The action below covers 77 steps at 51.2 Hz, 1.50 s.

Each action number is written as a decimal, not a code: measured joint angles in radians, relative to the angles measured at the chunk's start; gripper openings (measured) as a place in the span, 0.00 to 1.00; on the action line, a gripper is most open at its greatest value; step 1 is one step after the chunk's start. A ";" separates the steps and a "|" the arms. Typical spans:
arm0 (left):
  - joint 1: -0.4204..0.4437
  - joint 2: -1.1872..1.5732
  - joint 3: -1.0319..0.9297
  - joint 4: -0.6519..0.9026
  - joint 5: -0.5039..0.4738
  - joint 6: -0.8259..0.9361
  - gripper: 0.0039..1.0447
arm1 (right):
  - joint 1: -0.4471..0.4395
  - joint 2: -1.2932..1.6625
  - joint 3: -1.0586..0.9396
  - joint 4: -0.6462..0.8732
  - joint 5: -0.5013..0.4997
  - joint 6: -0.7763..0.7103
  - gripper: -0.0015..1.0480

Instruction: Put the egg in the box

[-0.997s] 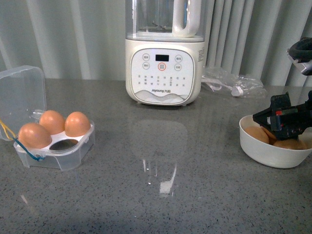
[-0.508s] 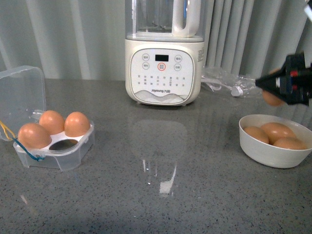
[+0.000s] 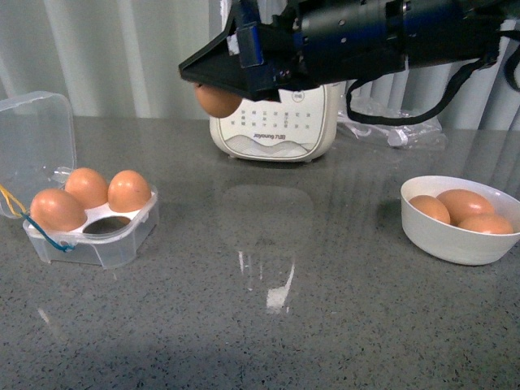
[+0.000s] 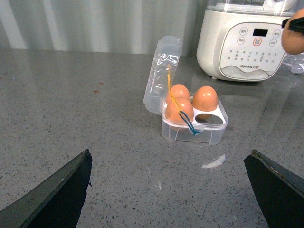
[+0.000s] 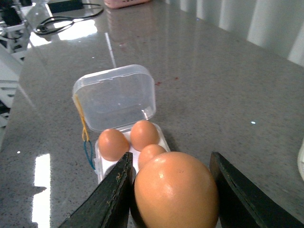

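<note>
While the desk (image 3: 268,325) carried box and bowl (image 3: 455,244), the right tool (image 5: 170,164) hung above it, clenched on the egg (image 3: 218,101), raised well apart from the box (image 3: 122,248): lid open, three other eggs (image 3: 128,191) seated, one cell vacant. Left tool (image 4: 168,156): released, fingers spread.

Black right arm (image 3: 382,36): glossy, fat cylindrical segments w/ ribbed rings; blue bracket (image 3: 248,41) & white patch near wrist end; thin black cables (image 3: 350,101) loop below. The right gripper (image 3: 215,85) is a flat black wedge, its fingers (image 5: 111,199) matte dark grey w/ bevelled edges. The left gripper (image 4: 168,154) has same dark wedge fingers, edges slightly pale.
</note>
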<state>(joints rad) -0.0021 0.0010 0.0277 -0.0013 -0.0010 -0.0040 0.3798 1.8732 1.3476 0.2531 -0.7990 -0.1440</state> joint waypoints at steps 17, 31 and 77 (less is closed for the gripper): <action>0.000 0.000 0.000 0.000 0.000 0.000 0.94 | 0.127 0.172 0.143 -0.124 -0.115 -0.047 0.40; 0.000 0.000 0.000 0.000 0.000 0.000 0.94 | 0.148 0.236 0.196 -0.174 -0.092 -0.131 0.40; 0.000 0.000 0.000 0.000 0.000 0.000 0.94 | 0.163 0.315 0.294 -0.162 -0.081 -0.164 0.60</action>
<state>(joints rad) -0.0021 0.0010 0.0277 -0.0013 -0.0010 -0.0040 0.5423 2.1887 1.6417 0.0910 -0.8799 -0.3084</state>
